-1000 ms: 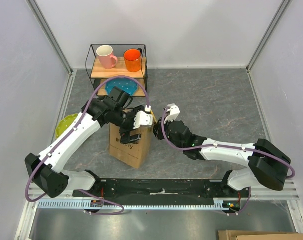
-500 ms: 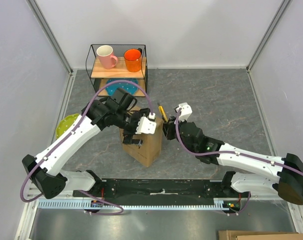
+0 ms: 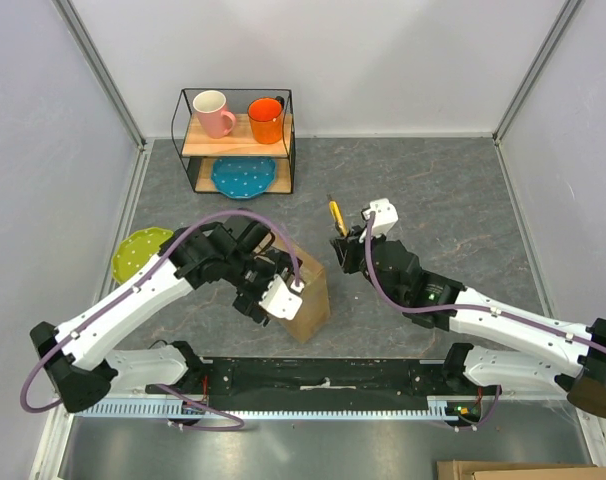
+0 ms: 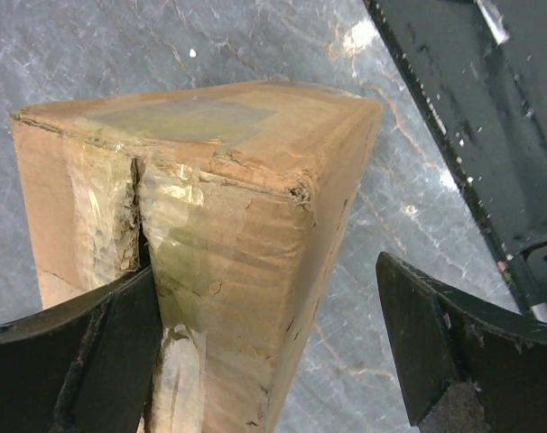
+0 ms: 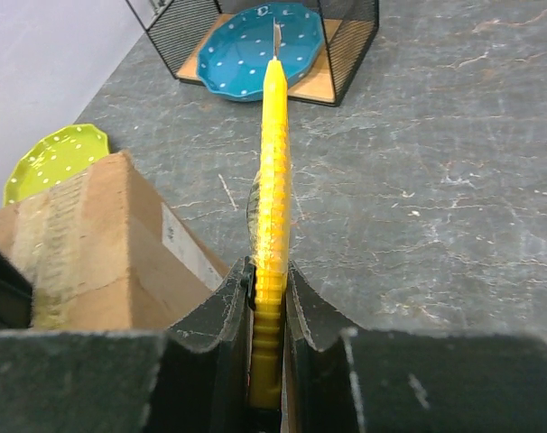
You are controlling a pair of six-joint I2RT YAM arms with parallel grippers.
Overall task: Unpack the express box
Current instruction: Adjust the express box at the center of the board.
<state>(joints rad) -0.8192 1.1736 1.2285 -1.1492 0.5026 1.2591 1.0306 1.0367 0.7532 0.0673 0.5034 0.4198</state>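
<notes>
The express box [image 3: 310, 287] is a brown cardboard carton standing near the table's middle front, its taped seam torn. In the left wrist view the box [image 4: 246, 171] lies between the jaws. My left gripper [image 3: 267, 297] is open at the box's near-left side; its left finger [image 4: 93, 352] touches the box, and its right finger [image 4: 454, 343] stands apart from it. My right gripper [image 3: 343, 248] is shut on a yellow utility knife [image 3: 335, 216], [image 5: 273, 171], held just right of the box with its blade pointing away. The box's corner also shows in the right wrist view [image 5: 84, 244].
A black wire shelf [image 3: 288, 140] at the back holds a pink mug [image 3: 214, 112], an orange mug [image 3: 266, 119] and a blue dotted plate [image 3: 243, 176]. A green plate [image 3: 135, 252] lies at the left wall. The black base rail [image 3: 323, 375] runs along the near edge.
The box has shifted right and toward the near edge. My left gripper has moved toward the near edge, to the box's near-left side. My right gripper has drawn back right with the knife.
</notes>
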